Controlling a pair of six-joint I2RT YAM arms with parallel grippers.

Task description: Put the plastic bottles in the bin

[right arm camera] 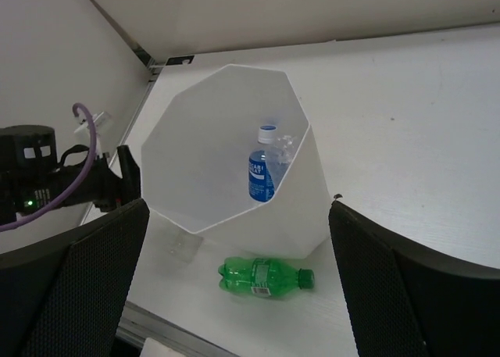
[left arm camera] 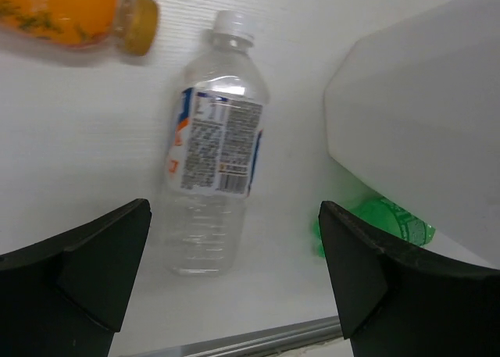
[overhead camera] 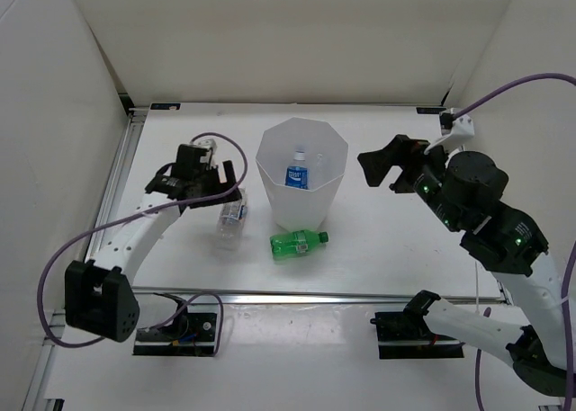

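Observation:
The white faceted bin (overhead camera: 306,209) stands mid-table. Inside it a blue-labelled bottle (right arm camera: 262,173) stands upright, with a plain clear bottle (right arm camera: 283,149) beside it. A green bottle (overhead camera: 299,242) lies on its side just in front of the bin. Left of the bin lies a clear pale-labelled bottle (overhead camera: 231,218), and my left gripper (overhead camera: 220,184) hovers open above it with nothing between its fingers. An orange bottle (left arm camera: 70,13) lies beyond the clear bottle (left arm camera: 215,162) in the left wrist view. My right gripper (overhead camera: 382,168) hangs open and empty, raised to the right of the bin (right arm camera: 195,162).
White walls enclose the table on the left, back and right. A metal rail (overhead camera: 315,296) runs along the near edge in front of the green bottle (right arm camera: 266,276). The left arm (right arm camera: 47,177) shows to the left of the bin in the right wrist view.

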